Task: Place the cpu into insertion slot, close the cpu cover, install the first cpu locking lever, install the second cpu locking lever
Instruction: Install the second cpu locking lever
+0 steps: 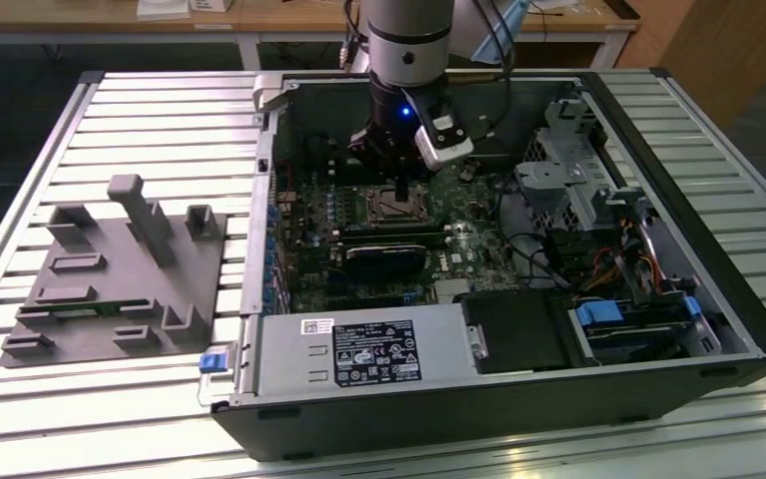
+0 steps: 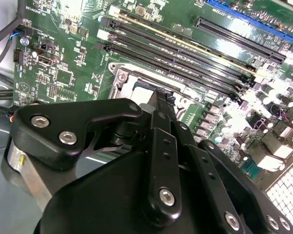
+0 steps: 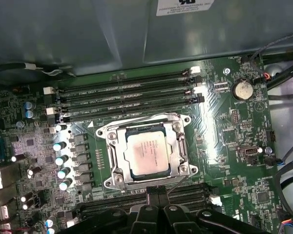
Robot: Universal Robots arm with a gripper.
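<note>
In the first wrist view the cpu [image 3: 147, 153] lies flat in the insertion slot [image 3: 113, 179], pale metal face up. The cpu cover [image 3: 178, 146] lies down around it, and the chip shows through its window. My gripper [image 3: 157, 194] is at the socket's edge, between it and the nearer memory slots, fingers together with nothing between them. A thin metal lever [image 3: 179, 182] runs slanted along that same socket edge, right by the fingertips. In the second wrist view the gripper [image 2: 163, 100] hides most of the socket [image 2: 128, 80]. In the exterior view the gripper [image 1: 401, 183] hangs just above the socket [image 1: 394, 207].
Memory slots [image 3: 127, 95] run along both sides of the socket. Capacitors [image 3: 62, 161] stand beside it. The open computer case [image 1: 263, 200] has walls all round, with a black card [image 1: 383, 261], a power supply [image 1: 356, 349] and drive bays [image 1: 582, 200] inside. A grey fixture [image 1: 117, 269] sits on the table at the exterior view's left.
</note>
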